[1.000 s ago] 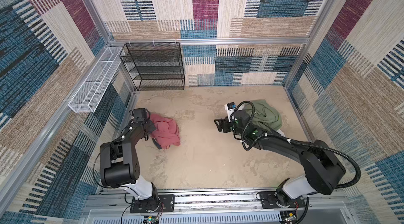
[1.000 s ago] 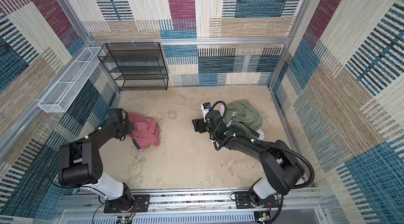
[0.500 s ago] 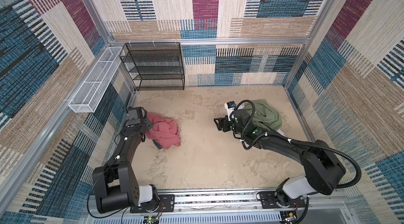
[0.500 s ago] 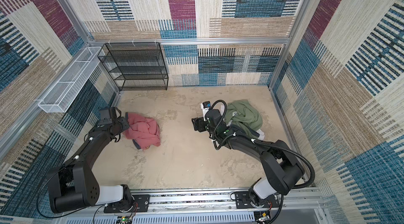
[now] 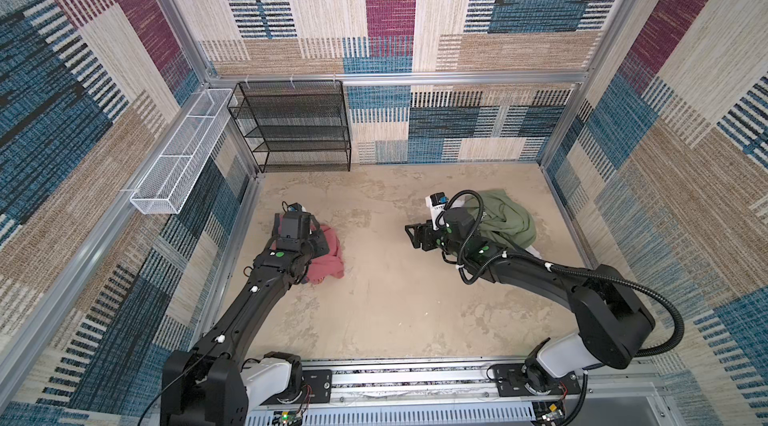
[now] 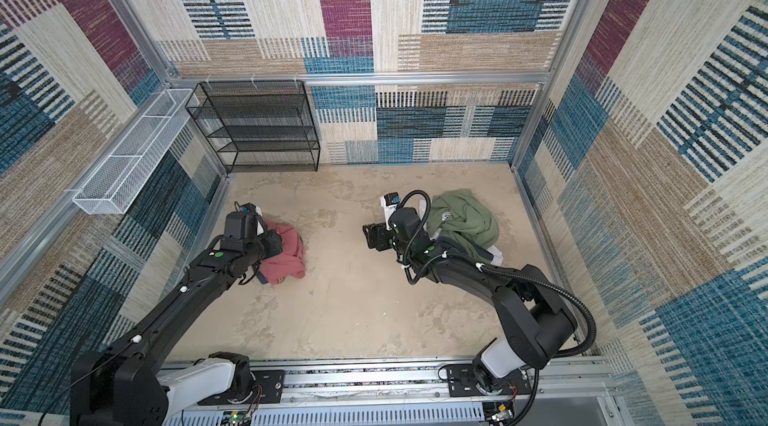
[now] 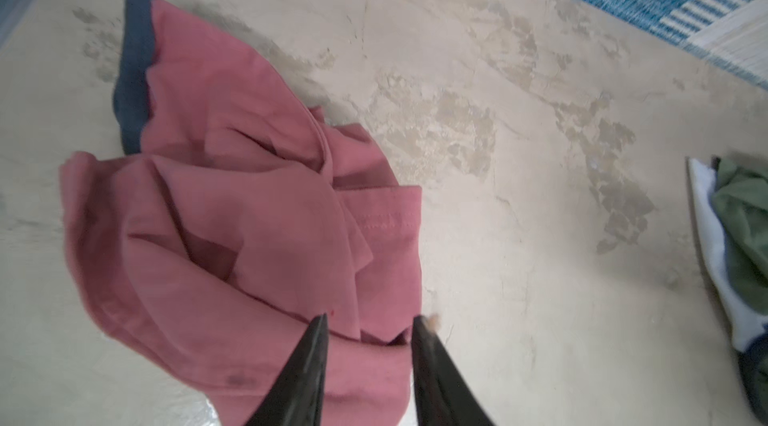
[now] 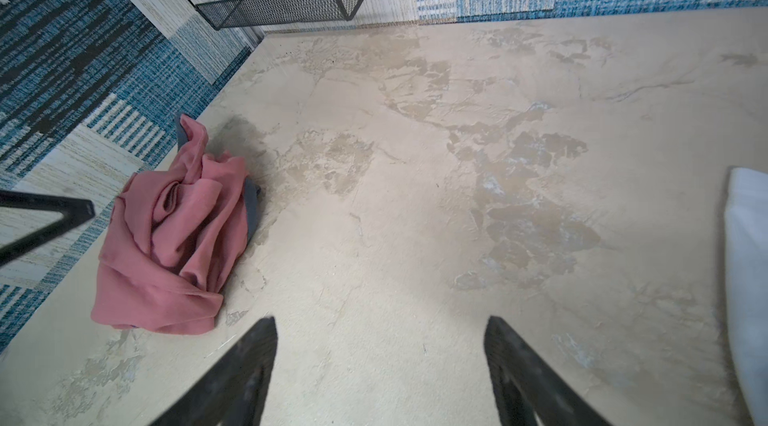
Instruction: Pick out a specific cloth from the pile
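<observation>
From where I stand, the sandy desk (image 5: 395, 303) tells most of the story: its middle lies bare, with clothing at either side. On the right, in both top views, sits the pile (image 5: 505, 222), made up of an olive-green garment (image 6: 463, 222) heaped over a white garment (image 8: 748, 262) that peeps out at its edge.

Well apart from it, on the left side of the desk near the wall, the cloth (image 5: 328, 257) lies crumpled on its own and touches neither of the others. So the picking-out looks done to me: the salmon-red shirt is clear of the pile and rests on the desk.

The left claw (image 7: 370, 320) hangs just over one edge of the cloth, its jaws part-way open with a clear gap. The left wrist view shows fabric beneath the tips but nothing pinched between them, so I take it as empty. The right claw (image 8: 380, 320) hovers over bare desk beside the pile, jaws spread wide, holding nothing.

What is left, I judge, is little: the left arm needs to draw clear of the cloth. Whether the shirt is meant to go anywhere else, I cannot tell.

A strip of navy trim (image 7: 133, 70) along one edge marks it as the right garment. Its chest print is lost in the folds.
</observation>
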Controlling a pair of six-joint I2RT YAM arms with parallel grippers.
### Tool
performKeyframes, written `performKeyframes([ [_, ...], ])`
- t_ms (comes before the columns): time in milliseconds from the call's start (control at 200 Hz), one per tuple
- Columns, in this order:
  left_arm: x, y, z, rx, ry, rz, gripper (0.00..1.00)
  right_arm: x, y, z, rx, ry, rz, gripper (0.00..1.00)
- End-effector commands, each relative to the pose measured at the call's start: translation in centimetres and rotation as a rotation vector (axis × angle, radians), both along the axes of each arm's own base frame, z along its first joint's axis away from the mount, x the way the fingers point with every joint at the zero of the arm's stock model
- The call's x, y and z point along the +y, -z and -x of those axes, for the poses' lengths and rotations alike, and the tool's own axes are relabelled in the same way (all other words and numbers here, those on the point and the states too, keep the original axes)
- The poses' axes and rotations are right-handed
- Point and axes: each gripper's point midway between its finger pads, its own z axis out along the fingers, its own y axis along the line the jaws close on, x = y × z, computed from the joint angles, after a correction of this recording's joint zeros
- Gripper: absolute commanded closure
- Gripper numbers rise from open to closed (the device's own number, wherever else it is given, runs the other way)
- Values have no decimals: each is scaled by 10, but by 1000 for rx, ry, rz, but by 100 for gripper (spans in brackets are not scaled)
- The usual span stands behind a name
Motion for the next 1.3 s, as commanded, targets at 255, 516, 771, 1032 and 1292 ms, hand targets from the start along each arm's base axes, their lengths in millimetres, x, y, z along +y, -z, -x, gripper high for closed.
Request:
performKeyframes([
  [255,2,48,-7,151,-14,-32,65,-6,0,-1,-18,21,9,19],
  [516,20,66,-22,215,-52,-29,67,-11,-4,2,-29,31,16,19],
  [771,60,81,-25,237,-147,14,67,-11,-8,-2,-47,36,40,18],
  [1032,89,79,-35,217,-219,37,68,-4,-6,-8,-42,23,43,18],
  [1292,88,64,-40,158,-232,68,69,-2,0,-8,-22,17,37,18],
])
